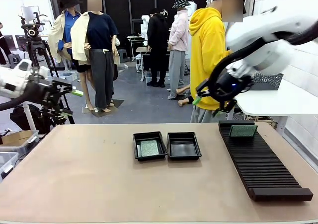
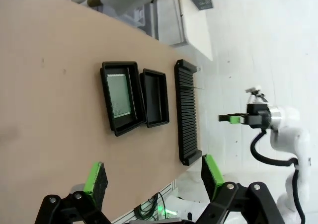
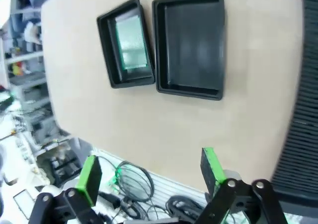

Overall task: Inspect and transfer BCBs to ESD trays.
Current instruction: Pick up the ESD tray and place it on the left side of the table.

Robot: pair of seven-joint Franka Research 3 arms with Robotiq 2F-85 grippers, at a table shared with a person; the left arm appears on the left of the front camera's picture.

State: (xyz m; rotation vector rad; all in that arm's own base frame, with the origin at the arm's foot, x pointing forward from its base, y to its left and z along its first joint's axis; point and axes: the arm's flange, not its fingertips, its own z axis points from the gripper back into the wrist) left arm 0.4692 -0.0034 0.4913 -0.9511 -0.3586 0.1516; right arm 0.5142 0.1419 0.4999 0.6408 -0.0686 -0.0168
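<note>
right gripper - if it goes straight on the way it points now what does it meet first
Most likely the bare tabletop, just beside the empty ESD tray. Nothing shows between the open right gripper and the table, though depth is unclear and it might catch the tray's rim.

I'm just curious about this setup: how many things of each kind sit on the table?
Glossy black rectangular plastic trays: 2
Thin flat green circuit boards: 2
Long black ribbed rack: 1
Total: 5
</note>
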